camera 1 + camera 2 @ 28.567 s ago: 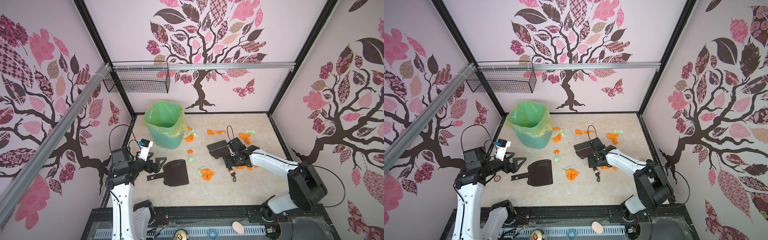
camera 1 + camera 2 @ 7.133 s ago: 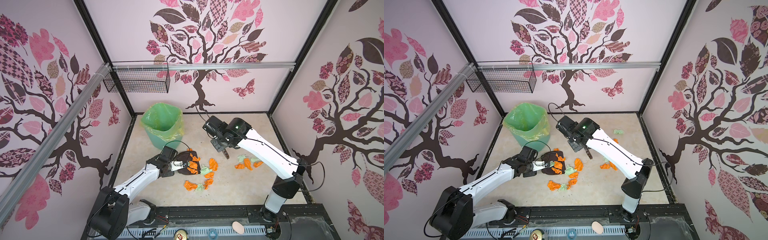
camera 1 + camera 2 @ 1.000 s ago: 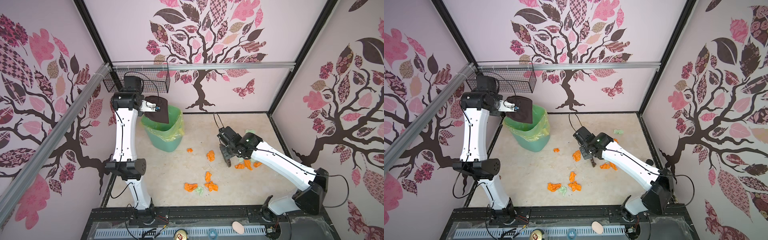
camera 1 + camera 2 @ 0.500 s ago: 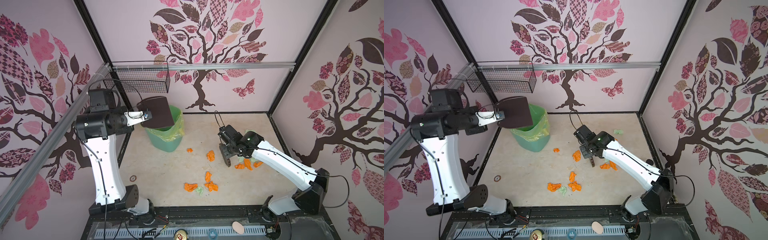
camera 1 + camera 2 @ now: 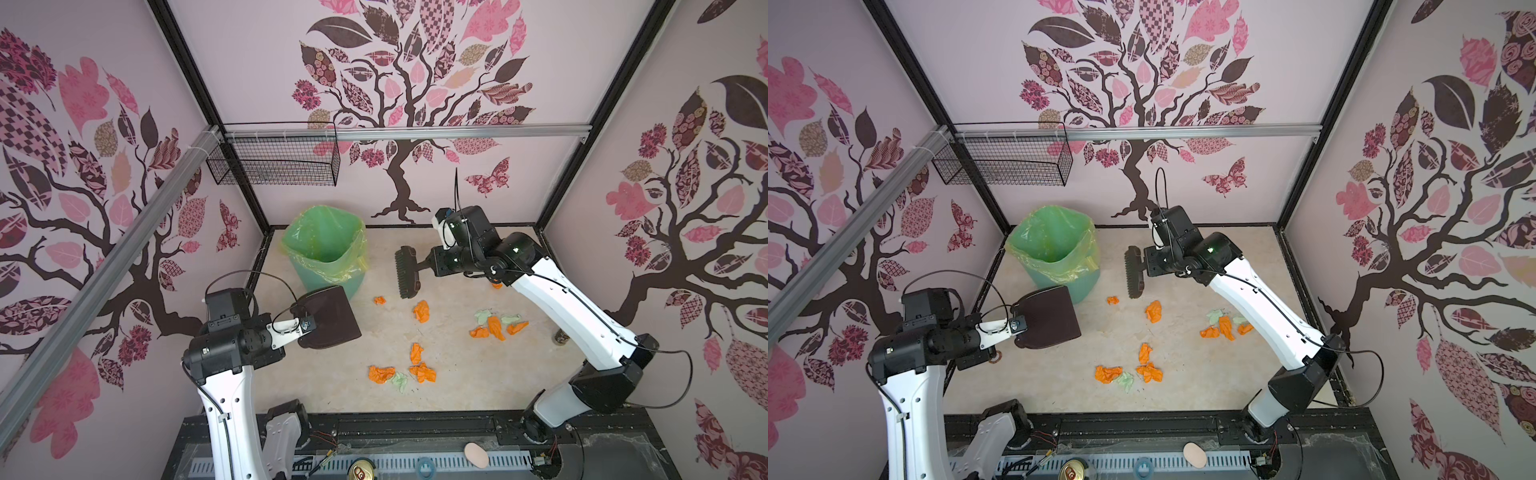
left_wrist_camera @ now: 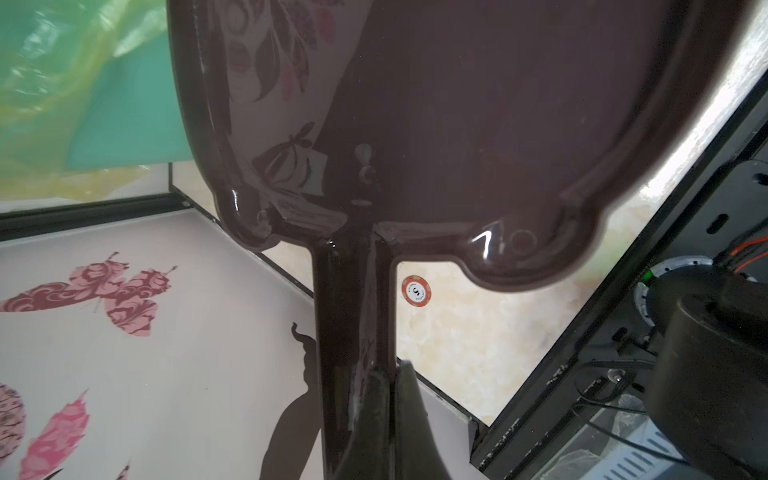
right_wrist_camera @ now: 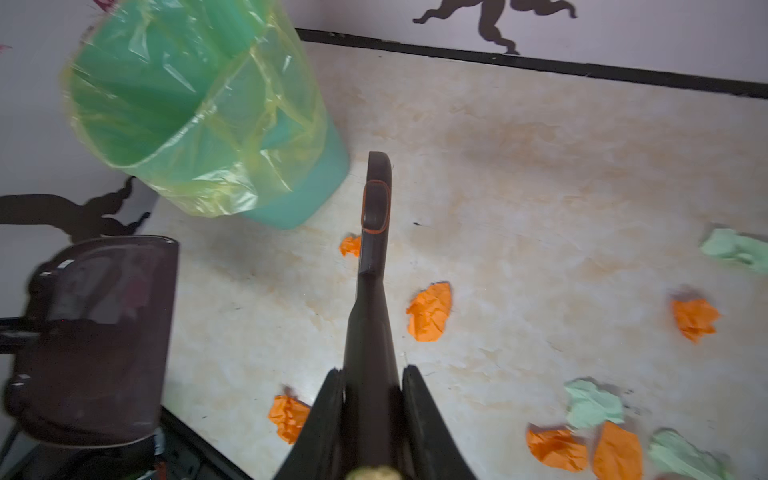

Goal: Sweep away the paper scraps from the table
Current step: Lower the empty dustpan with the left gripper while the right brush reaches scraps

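A teal bin (image 5: 316,282) lined with a yellow-green liner (image 5: 324,241) stands upright at the far left, under a black wire basket (image 5: 274,166) on the far wall. A dark brown dustpan (image 5: 328,320) is just on the bin's near side, and a dark brush (image 5: 405,272) is to the bin's right. A red poker chip (image 6: 416,291) lies at the near left.

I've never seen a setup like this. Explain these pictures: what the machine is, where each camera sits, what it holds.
These are two white robot arms at a table, each ending in a two-fingered gripper. Two pictures look down from two overhead cameras; two come from cameras on the arms' wrists. The left gripper is shut on a dark dustpan near a green lined bin. The right gripper is shut on a brush. Orange and pale green paper scraps lie scattered on the table.
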Tool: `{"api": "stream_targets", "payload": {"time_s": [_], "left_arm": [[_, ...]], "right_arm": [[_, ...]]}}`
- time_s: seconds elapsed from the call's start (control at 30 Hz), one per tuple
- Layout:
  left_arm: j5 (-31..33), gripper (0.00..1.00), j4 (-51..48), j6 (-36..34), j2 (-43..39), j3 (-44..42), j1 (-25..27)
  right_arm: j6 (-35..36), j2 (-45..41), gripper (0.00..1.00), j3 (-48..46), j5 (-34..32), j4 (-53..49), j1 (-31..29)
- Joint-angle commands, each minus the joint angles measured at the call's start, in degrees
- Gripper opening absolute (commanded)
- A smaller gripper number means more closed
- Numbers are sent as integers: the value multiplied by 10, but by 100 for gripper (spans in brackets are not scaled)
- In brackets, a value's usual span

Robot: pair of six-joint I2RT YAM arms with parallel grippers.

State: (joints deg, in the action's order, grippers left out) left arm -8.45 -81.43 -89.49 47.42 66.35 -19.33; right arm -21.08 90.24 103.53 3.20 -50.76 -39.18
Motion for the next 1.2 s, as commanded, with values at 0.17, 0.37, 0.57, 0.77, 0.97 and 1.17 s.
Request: {"api": "stream_targets", "payload": {"time_s": [0.17,0.37,0.57,0.77,0.97,1.17], "left_arm": [[-64,0,63,-10,6,-27,-36],[-77,0,74,-2,29,-17,-41],[-72,0,76,-5,35,-14,-41],[-63,0,77,-6,35,-14,-41],[-64,0,87,-4,32,-29,-41],[-63,0,91,-7,35,-36,-42]], "right_arm": [[-77,-12,0,-109,327,78,1],[-90,-38,0,-229,401,129,-15],[-67,-11,0,-254,439,137,-46],[30,40,0,-213,377,23,-49],[87,84,0,-203,349,-14,-46],[121,89,0,-214,294,-22,-32]]}}
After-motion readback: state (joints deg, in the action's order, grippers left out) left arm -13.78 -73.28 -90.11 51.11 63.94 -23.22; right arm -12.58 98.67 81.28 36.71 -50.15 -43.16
